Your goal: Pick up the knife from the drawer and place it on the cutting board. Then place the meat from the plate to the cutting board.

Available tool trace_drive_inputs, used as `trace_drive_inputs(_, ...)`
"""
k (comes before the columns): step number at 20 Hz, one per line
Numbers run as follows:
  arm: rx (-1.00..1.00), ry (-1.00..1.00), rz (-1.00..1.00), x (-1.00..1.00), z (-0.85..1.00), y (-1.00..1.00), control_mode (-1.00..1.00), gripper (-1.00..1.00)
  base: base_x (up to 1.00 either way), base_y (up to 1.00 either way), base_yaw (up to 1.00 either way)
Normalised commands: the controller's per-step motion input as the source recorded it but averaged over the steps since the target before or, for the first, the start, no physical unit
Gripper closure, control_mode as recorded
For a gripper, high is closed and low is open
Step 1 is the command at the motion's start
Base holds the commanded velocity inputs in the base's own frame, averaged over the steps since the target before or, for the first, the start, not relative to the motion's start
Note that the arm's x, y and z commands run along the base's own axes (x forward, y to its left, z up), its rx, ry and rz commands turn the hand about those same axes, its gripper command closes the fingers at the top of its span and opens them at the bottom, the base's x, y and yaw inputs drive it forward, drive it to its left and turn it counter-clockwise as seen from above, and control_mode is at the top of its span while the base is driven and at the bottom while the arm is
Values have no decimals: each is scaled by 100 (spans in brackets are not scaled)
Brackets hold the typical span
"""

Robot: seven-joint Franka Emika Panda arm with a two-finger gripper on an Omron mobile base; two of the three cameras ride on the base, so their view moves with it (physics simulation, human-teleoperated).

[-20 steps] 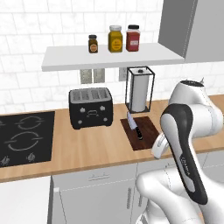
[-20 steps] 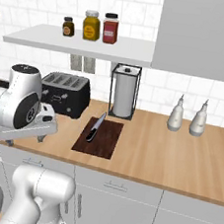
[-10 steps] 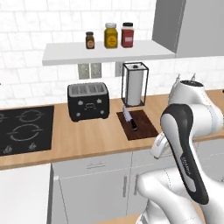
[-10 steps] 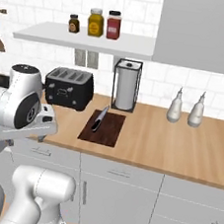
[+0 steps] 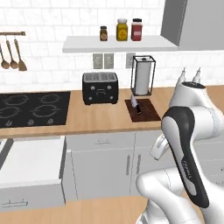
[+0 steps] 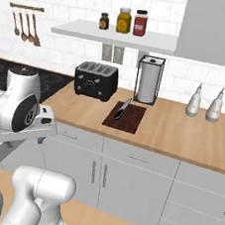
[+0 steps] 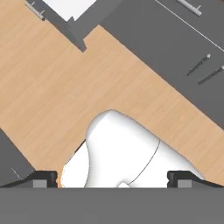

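Running under white tiles (image 5: pixel 52 17), wooden counter (image 5: pixel 100 120).

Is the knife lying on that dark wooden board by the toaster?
Yes, the knife lies flat on the cutting board, just right of the toaster.

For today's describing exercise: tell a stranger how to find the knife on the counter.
Find the black toaster on the wooden counter. Right of it, before the paper towel holder, lies a dark reddish-brown cutting board. The knife lies on it, black-handled and grey-bladed.
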Motion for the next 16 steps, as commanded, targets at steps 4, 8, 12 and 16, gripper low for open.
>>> trace_drive_inputs(4,0,0,0,0,0,0,100,-100,0,23,44)
trace_drive_inputs(8,0,0,0,0,0,0,100,-100,0,23,47)
trace_drive_inputs(12,0,0,0,0,0,0,100,-100,0,32,53)
trace_drive_inputs(16,0,0,0,0,0,0,100,-100,0,48,52)
